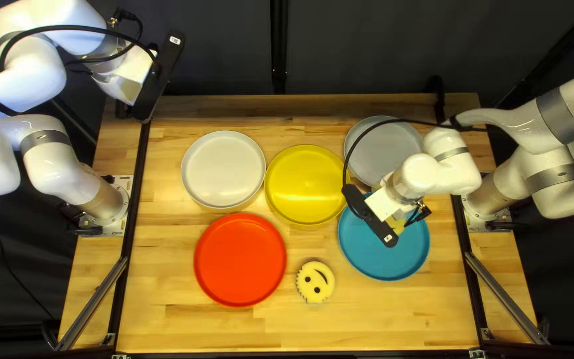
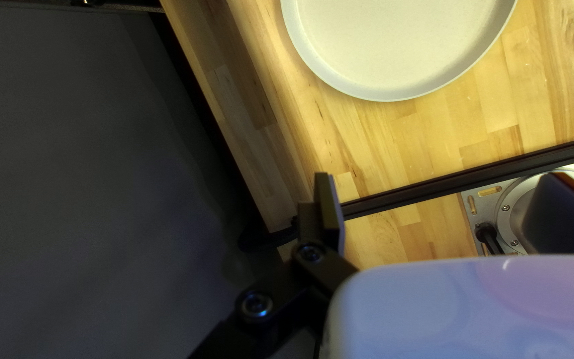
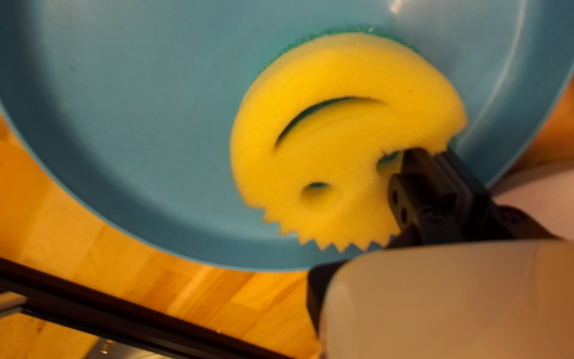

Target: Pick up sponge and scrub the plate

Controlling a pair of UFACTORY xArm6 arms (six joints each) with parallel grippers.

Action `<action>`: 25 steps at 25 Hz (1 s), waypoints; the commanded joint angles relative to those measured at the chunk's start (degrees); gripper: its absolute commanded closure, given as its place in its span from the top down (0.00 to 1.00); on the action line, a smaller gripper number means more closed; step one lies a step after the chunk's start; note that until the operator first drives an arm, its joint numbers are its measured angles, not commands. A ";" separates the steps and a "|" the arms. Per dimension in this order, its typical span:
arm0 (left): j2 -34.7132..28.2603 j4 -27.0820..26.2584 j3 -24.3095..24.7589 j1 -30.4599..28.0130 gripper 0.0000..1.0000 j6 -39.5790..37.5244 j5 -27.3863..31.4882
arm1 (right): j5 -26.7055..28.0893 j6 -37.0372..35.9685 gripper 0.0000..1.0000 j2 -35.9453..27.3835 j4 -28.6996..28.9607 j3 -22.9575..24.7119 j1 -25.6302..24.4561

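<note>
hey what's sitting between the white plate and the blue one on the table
The yellow plate lies between the white plate and the blue plate; the top left view shows it.

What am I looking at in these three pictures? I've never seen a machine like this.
You see me, a robot with two white arms: left and right. One picture comes from a camera above the table's near edge; the other two come from cameras on my wrists.

On the wooden table are five plates: white, yellow, grey, red and blue. A loose smiley sponge lies between the red and blue ones.

My right gripper pinches another smiley sponge over the blue plate, and my left arm is raised.
</note>
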 commanded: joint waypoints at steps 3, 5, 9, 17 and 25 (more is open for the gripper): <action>0.00 0.00 0.00 0.00 1.00 0.00 0.00 | 0.41 7.52 0.00 3.83 -0.10 -4.00 8.11; 0.00 0.00 0.00 0.00 1.00 0.00 0.00 | 0.99 9.84 0.00 5.25 -0.56 -5.78 10.67; 0.00 0.00 0.00 0.00 1.00 0.00 0.00 | 1.41 13.29 0.00 8.04 -1.81 -8.58 14.41; 0.00 0.00 0.00 0.00 1.00 0.00 0.00 | -0.18 8.74 0.00 3.48 -2.46 -2.94 9.08; 0.00 0.00 0.00 0.00 1.00 0.00 0.00 | -0.95 0.12 0.00 -4.58 -1.10 4.54 0.17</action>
